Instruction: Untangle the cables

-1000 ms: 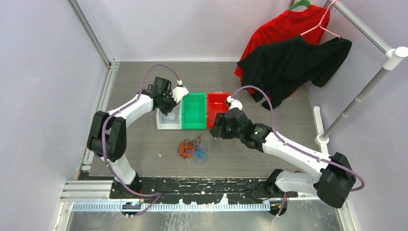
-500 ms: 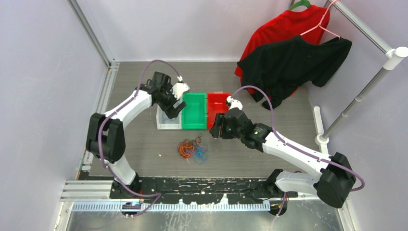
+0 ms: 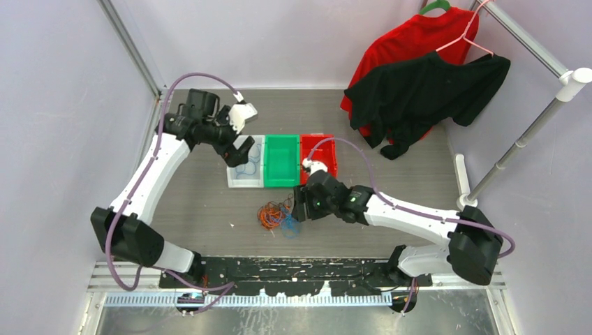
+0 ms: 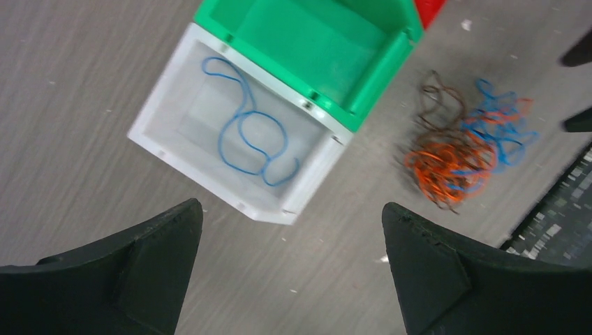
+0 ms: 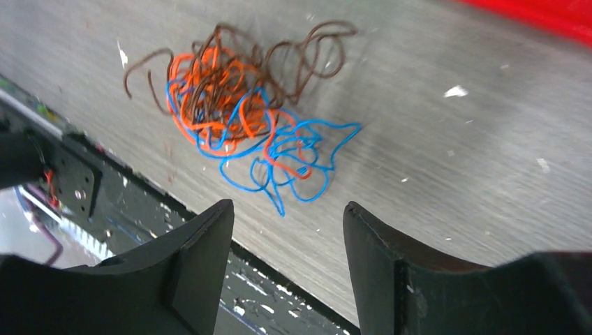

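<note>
Looking down from the top camera, I have the tangle of cables (image 3: 279, 215) lying on the grey worktop (image 3: 202, 209), close to its near edge and about midway along it. Through the right wrist camera the tangle (image 5: 241, 115) shows orange, blue and dark brown strands looped through one another. The brown loops sit on the side toward the bins, and a few blue loops spill out on the right.

Three bins stand side by side, touching, nearer the middle of the worktop: a white bin (image 3: 232, 183) on the left, a green bin (image 3: 281, 183) in the middle and a red bin (image 3: 328, 143) on the right. One blue cable (image 4: 248, 136) lies by itself on the floor of the white bin (image 4: 159, 91), curled in loose loops and well apart from the tangle.

My left gripper (image 3: 239, 149) hangs over the far end of the white bin with its jaws spread wide and nothing between them. Its wrist camera (image 4: 290, 209) looks down into that bin.

My right gripper (image 3: 299, 208) sits just to the right of the tangle, between it and the near end of the red bin. Its jaws are parted to a middling width and hold nothing (image 5: 286, 209). Its fingertips do not touch the worktop.

A red shirt (image 3: 412, 38) and a black shirt (image 3: 426, 94) hang at the far right corner.
</note>
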You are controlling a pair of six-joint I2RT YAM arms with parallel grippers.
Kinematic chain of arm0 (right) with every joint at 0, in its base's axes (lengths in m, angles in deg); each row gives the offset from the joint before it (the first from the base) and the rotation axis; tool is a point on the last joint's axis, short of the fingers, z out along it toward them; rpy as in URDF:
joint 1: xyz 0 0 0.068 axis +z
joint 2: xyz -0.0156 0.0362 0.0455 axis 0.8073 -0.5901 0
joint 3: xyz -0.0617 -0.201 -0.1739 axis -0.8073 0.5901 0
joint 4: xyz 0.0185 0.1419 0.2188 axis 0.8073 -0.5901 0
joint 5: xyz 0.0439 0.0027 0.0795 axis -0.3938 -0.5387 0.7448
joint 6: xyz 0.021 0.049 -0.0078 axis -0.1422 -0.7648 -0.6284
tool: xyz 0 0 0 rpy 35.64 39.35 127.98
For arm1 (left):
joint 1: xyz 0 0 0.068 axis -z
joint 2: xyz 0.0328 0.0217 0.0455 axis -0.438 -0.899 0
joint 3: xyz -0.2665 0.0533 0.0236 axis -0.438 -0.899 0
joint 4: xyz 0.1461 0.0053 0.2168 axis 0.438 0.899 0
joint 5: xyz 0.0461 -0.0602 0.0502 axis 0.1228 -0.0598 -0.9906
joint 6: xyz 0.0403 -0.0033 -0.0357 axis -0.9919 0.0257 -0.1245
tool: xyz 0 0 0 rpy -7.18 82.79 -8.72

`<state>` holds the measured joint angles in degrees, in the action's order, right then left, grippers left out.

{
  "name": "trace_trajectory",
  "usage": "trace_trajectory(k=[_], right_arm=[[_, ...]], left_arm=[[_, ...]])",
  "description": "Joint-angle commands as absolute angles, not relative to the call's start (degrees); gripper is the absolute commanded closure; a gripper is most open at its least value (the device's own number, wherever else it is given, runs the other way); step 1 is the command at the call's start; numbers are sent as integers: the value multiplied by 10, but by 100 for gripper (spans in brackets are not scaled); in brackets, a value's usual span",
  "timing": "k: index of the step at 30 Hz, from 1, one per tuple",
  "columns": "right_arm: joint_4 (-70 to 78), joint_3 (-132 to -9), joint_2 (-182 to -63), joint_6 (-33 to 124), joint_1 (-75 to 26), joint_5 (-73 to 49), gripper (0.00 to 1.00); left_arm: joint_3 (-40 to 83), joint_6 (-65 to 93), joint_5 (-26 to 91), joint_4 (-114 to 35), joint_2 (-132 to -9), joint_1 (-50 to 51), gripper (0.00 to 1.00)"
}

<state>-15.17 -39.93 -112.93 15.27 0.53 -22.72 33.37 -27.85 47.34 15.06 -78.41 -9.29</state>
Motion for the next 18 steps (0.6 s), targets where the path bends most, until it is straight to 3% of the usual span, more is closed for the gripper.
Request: trace_trajectory(k=[1, 18], right_arm=[[-117, -397, -1155, 178, 33, -203, 36], [-53, -376, -1247, 192, 62, -210, 41]], left_arm=[[343, -283, 543, 243, -737, -93, 1], [324, -291, 580, 294, -681, -92, 1]])
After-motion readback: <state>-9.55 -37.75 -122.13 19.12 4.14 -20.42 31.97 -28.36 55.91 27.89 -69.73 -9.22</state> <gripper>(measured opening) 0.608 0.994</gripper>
